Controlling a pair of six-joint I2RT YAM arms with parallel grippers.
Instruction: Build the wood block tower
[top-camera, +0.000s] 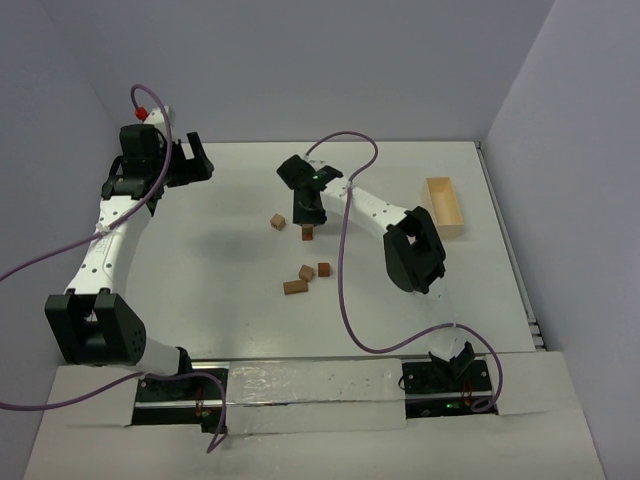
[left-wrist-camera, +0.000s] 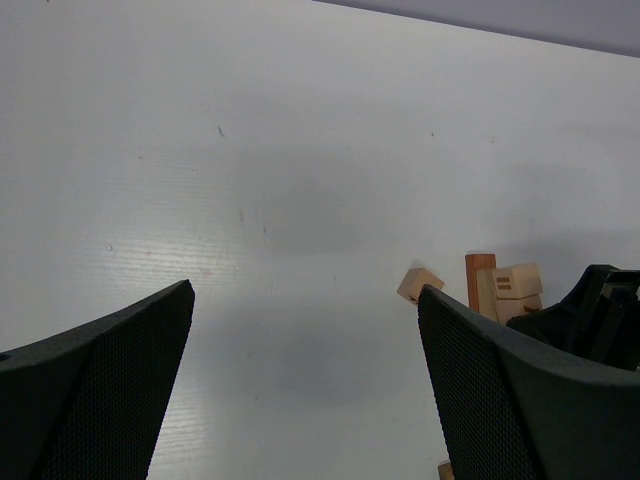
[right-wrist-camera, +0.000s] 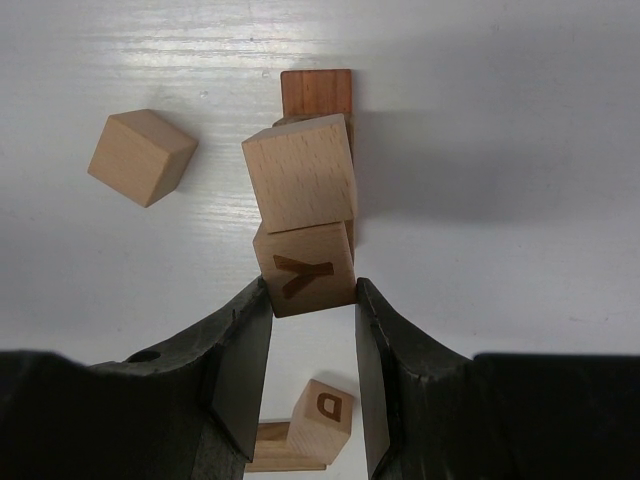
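D block (right-wrist-camera: 322, 418) loose on the near side of the tower (top-camera: 308, 232) | right gripper (right-wrist-camera: 312, 290) clamped on Y block (right-wrist-camera: 305, 268), touching pale cube (right-wrist-camera: 300, 185) | imo square it up first, ease jaws off slow | left gripper (top-camera: 195, 160) wide open, well left, beyond tower

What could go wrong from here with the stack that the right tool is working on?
1. The right tool is closed on the Y block, which sits twisted out of line with the tan cube it touches; releasing may topple the tower.
2. Its fingers could drag that block along on opening.
3. A fall could knock the loose cube nearby.
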